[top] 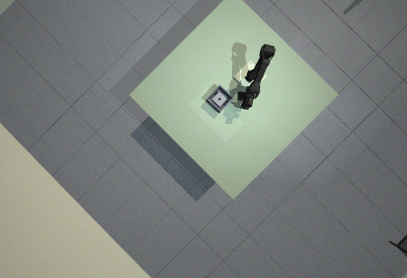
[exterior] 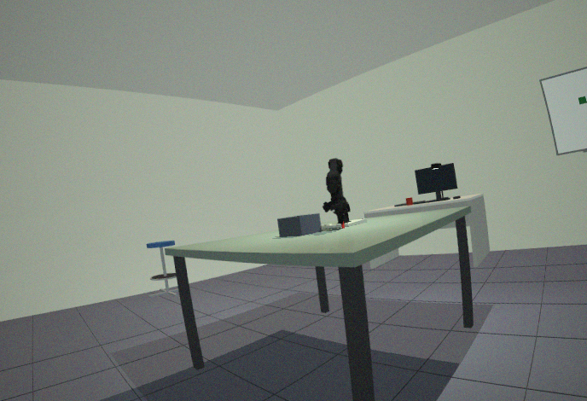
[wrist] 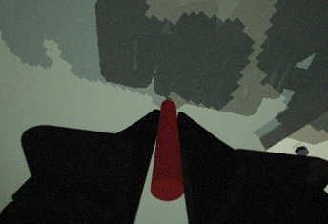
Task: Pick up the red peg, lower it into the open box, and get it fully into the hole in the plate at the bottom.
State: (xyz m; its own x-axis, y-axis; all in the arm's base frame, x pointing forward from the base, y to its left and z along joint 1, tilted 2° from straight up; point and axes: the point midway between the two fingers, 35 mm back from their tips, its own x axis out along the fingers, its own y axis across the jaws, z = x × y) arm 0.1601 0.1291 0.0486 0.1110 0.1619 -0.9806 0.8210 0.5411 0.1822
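The claw (top: pixel 245 105) (exterior: pixel 343 220) (wrist: pixel 168 116) is clenched on the red peg (exterior: pixel 343 224) (wrist: pixel 168 154), its 2 fingers drawn in along the shaft in the wrist view. There the peg runs from about 12 o'clock to 6 o'clock between them. The exterior view shows it standing more or less upright, low at the counter (top: pixel 279 120) (exterior: pixel 260 245); whether its foot touches I cannot tell. The top view hides it under the arm.

I'd judge the peg light, stiff and not fragile. Its round, smooth-looking side could roll or swivel between 2 flat fingers, so the hold wants to be firm and centred, high enough on the shaft to leave the lower end free for the hole. A test lift of 1 small rise would show whether it tilts.

In the top view the open box (top: pixel 213 105) (exterior: pixel 299 224) sits near the claw at 9 o'clock, with the pale plate (top: pixel 216 95) at its bottom and 1 dark hole in the middle. The walls look steep, so the claw will need to go down straight and keep clear of all 4 sides. The arm's base plate (top: pixel 250 62) lies at 12 o'clock from the claw.

Farther off in the exterior view, a desk (exterior: pixel 379 212) with a monitor (exterior: pixel 435 178) stands towards 2 o'clock.
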